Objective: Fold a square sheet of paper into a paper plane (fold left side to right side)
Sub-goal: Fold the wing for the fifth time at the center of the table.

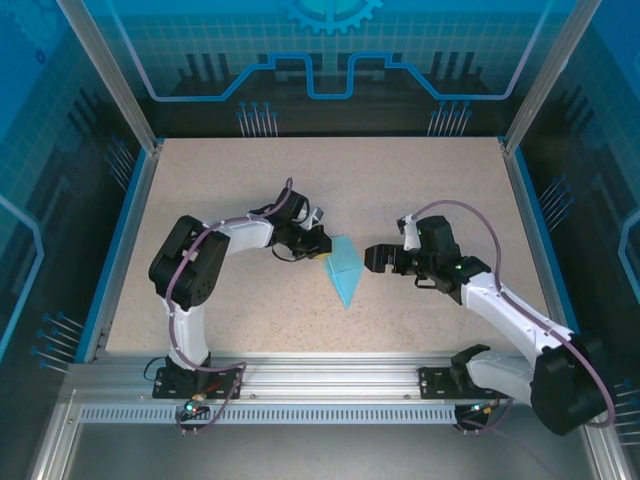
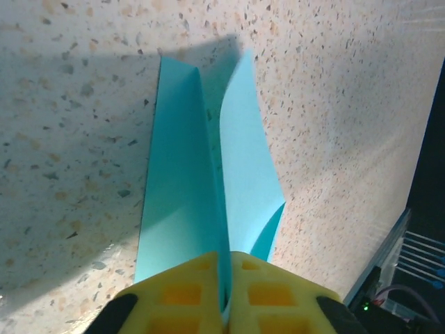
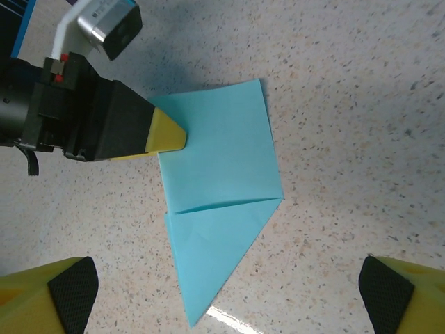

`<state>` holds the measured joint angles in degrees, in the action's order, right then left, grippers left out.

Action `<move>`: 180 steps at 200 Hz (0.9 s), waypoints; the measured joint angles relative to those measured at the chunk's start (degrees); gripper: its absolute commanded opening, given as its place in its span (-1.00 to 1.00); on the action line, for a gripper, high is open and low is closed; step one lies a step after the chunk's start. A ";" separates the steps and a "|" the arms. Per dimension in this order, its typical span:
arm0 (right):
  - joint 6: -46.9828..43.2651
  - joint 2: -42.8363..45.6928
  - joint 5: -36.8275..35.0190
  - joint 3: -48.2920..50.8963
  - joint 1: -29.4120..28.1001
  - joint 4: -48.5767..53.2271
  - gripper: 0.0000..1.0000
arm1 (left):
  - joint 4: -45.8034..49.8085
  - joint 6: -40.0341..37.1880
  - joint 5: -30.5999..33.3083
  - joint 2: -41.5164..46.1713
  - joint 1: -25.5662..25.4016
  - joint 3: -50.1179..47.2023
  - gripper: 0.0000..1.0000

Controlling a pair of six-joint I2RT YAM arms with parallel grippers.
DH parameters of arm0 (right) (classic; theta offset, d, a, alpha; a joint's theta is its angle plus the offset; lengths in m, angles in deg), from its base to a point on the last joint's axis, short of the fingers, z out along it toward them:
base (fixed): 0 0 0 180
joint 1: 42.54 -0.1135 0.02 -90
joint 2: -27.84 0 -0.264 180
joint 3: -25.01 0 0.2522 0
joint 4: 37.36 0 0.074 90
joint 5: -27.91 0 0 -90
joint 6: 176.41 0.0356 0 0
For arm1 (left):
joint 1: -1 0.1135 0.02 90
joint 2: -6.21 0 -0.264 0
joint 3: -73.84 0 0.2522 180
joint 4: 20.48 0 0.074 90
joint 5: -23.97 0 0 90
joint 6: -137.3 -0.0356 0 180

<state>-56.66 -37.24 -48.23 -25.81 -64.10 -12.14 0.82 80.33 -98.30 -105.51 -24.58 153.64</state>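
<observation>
Jaws of the left gripper (image 2: 224, 282) are pinched together on the far left edge of the thin light-blue sheet of paper (image 1: 343, 272), which is folded into a kite-like shape with its point toward the arm bases. The right gripper (image 1: 368, 258) hovers just right of that paper with its jaws spread wide, touching nothing. The paper lies on the speckled beige tabletop (image 1: 420, 190), its gripped edge lifted.

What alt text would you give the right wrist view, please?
The left hand pinches one edge of a folded light-blue paper, pointed toward the bottom, lying on a speckled tabletop. The right hand stands wide open, its yellow fingers in the lower corners.
</observation>
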 measured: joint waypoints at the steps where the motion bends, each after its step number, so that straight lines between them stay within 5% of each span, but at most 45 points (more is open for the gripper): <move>1: 0.00 -0.11 0.17 -0.04 0.07 0.00 0.96 | -0.02 0.02 0.00 0.00 0.00 0.00 -0.96; 112: -4.37 -23.82 21.53 -5.62 8.87 -7.82 0.71 | -11.17 -3.48 -8.44 4.00 0.00 -8.07 -1.00; 180: -5.44 -36.59 32.04 -9.42 9.25 -16.33 0.56 | -13.92 -3.63 -11.13 4.22 0.00 -9.01 -1.00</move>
<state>-62.10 -73.83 -16.18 -35.23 -54.86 -28.47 -13.11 76.70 -109.43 -101.29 -24.58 144.63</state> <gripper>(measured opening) 0.787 0.057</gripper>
